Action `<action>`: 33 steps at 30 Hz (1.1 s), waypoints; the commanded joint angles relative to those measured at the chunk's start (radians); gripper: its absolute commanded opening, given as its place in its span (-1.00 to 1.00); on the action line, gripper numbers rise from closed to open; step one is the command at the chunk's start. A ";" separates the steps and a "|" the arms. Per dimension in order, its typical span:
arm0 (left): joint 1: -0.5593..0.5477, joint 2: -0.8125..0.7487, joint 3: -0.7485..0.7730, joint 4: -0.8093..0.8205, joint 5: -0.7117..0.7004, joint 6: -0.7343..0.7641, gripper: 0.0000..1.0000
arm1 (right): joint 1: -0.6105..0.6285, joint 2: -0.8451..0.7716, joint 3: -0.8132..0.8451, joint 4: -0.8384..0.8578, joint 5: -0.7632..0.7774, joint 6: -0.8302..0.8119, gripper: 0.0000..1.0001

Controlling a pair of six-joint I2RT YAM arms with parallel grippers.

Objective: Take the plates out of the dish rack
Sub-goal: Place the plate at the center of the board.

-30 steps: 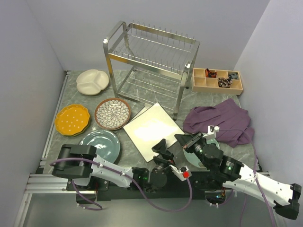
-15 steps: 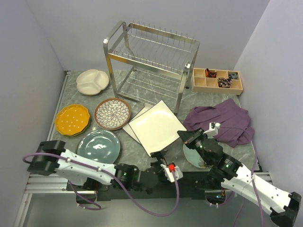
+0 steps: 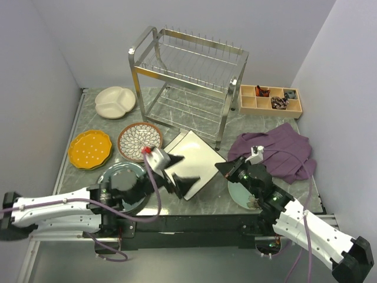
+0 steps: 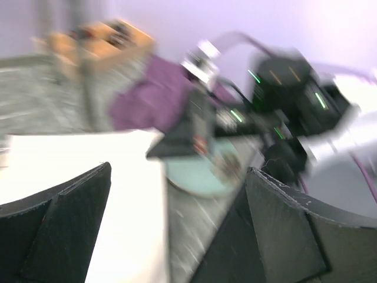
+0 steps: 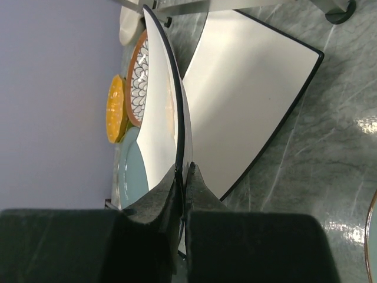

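Right wrist, R tool (image 5: pixel 184 175) clamped on sq plate (image 5: pixel 158 135) rim, L tool (image 4: pixel 179 171) apart

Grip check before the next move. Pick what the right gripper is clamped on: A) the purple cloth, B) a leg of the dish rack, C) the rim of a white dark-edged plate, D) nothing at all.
C: in the right wrist view the right gripper is shut on the thin dark rim of the white dark-edged plate, which is tilted up on edge.
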 commanded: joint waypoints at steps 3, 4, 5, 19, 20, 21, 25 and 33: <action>0.244 -0.053 -0.002 0.003 0.141 -0.099 0.99 | -0.056 0.097 0.076 0.375 -0.135 0.030 -1.00; 0.269 -0.053 -0.002 0.009 0.134 -0.109 0.99 | -0.063 0.123 0.073 0.408 -0.143 0.028 -1.00; 0.322 -0.055 -0.006 0.018 0.133 -0.129 0.99 | -0.074 0.132 0.071 0.419 -0.144 0.030 -1.00; 0.481 -0.139 -0.194 0.149 -0.117 -0.149 0.99 | -0.166 0.290 0.096 0.484 -0.256 0.022 -1.00; 0.481 -0.147 -0.200 0.149 -0.128 -0.150 0.99 | -0.168 0.298 0.096 0.488 -0.256 0.027 -1.00; 0.481 -0.163 -0.207 0.157 -0.126 -0.147 0.99 | -0.171 0.318 0.097 0.493 -0.256 0.028 -1.00; 0.481 -0.205 -0.247 0.184 -0.126 -0.147 0.99 | -0.175 0.374 0.099 0.547 -0.266 0.045 -1.00; 0.481 -0.257 -0.260 0.173 -0.125 -0.144 0.99 | -0.209 0.434 0.106 0.567 -0.249 -0.001 -1.00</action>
